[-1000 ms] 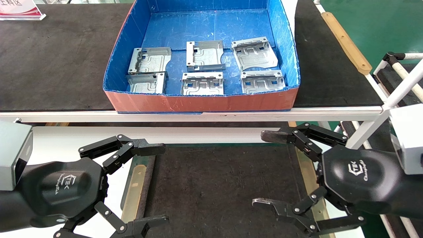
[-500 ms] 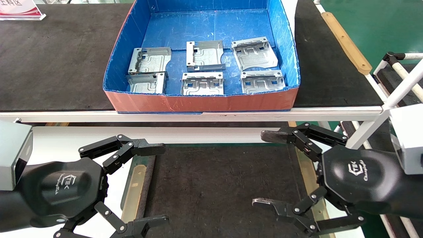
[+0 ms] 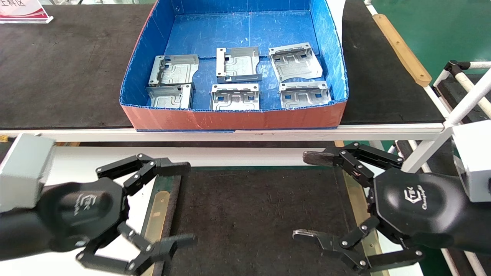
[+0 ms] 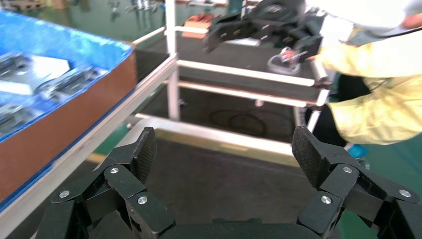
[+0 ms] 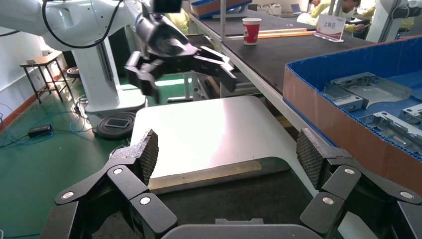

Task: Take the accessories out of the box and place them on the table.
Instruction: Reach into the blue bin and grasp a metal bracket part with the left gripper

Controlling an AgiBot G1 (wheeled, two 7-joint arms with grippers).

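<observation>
While both grippers, left gripper (image 3: pixel 183 203) and right gripper (image 3: pixel 307 195), are held wide and empty, six silver stamped sheet-metal plates (image 3: pixel 234 97) at 12 o'clock in the blue corrugated-plastic box (image 3: pixel 234 119) are judged stiff, light, slippery; bent-up edge tabs are advised for grasping.

The floor (image 3: pixel 433 27) is green and shiny. A long bench (image 3: pixel 57 69) with a black top and a white front rail stands across the room, and a tan wooden strip (image 3: pixel 401 48) lies along its far right edge. A red paper cup (image 5: pixel 251 31) stands on the same dark bench. A white sign (image 3: pixel 23 10) sits at the far left corner. A small stool (image 5: pixel 42 64) stands on the floor, near loose cables (image 5: pixel 30 132).
</observation>
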